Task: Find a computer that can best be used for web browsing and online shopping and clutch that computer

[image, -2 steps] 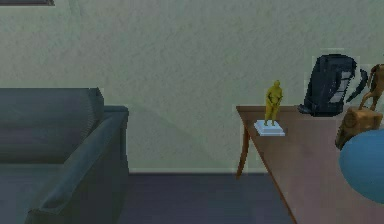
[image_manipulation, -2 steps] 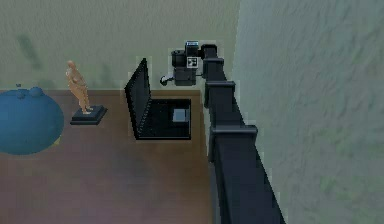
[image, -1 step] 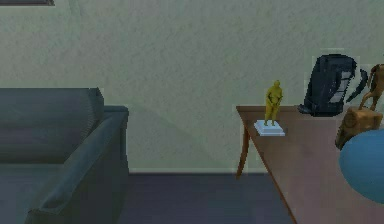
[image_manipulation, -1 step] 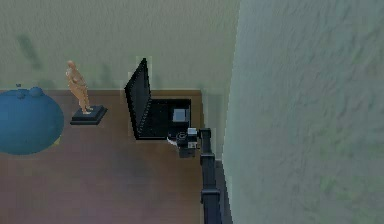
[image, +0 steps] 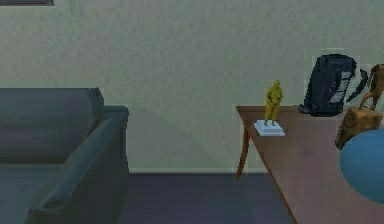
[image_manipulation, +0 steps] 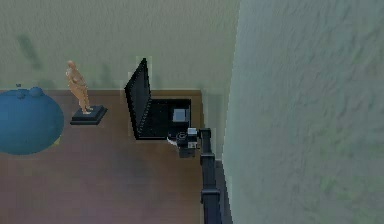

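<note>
My gripper (image_manipulation: 179,138) is right at the open laptop (image_manipulation: 148,98) on the wooden table (image_manipulation: 100,180), honestly can't tell if my fingers are gripping anything.

wall (image: 190,60): pale, textured | floor (image: 190,195): dark | sofa (image: 60,150): dark blue-grey, forward view's left | table (image: 300,160): brown wood, against wall

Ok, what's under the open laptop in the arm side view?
The laptop lies on the brown table. The end effector covers its near corner, so the tabletop there is hidden.
</note>
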